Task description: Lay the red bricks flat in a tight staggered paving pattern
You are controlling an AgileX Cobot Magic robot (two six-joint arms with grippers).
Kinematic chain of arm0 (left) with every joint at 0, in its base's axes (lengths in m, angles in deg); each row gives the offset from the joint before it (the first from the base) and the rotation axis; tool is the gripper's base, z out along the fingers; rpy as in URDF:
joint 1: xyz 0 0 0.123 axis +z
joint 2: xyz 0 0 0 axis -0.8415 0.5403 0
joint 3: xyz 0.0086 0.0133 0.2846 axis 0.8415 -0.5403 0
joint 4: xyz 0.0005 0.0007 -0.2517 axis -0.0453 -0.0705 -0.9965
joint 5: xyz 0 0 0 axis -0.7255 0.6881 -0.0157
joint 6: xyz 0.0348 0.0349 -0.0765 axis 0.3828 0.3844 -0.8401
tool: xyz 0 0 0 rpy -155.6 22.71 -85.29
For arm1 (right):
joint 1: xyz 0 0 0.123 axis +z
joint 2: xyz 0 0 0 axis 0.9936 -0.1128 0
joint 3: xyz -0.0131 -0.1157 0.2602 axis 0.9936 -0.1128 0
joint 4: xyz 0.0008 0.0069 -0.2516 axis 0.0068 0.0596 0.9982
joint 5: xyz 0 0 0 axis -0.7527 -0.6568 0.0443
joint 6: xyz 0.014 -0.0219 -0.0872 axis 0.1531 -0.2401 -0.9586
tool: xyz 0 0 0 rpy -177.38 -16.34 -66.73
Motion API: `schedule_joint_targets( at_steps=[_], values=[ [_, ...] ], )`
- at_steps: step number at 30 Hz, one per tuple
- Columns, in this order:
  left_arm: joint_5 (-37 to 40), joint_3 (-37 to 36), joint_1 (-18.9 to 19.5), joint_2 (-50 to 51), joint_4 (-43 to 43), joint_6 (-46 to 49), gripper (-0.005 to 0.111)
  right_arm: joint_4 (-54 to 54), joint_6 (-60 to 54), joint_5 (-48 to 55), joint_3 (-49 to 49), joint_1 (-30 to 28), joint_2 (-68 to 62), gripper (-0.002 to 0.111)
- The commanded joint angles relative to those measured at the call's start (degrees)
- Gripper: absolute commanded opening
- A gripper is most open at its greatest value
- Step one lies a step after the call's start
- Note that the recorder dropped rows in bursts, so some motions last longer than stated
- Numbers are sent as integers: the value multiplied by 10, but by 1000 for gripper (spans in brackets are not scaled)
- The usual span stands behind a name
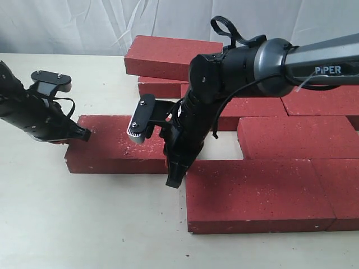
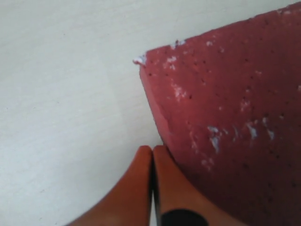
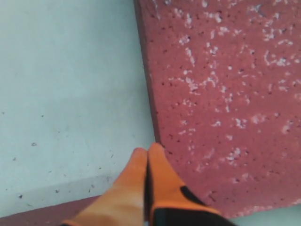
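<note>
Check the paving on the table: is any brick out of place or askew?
Yes. One red brick at the back lies on top of another brick, not flat on the table. A lone brick on the left sits apart from the paved group.

The left pincer [image 2: 152,154], tips pressed together, rests against a red brick's [image 2: 235,117] side face near its corner; pale table [image 2: 61,94] beside.
</note>
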Motion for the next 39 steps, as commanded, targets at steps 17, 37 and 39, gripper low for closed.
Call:
schedule_joint_targets(
  at_steps=[17, 37, 39],
  values=[
    [7, 3, -6, 0, -19, 1, 0, 62, 179, 11, 0, -94, 57, -1],
    [-26, 5, -38, 5, 1, 3, 0, 34, 203, -2, 0, -162, 55, -1],
    [-13, 17, -29, 1, 3, 1, 0, 34, 203, -2, 0, -162, 55, -1]
  ],
)
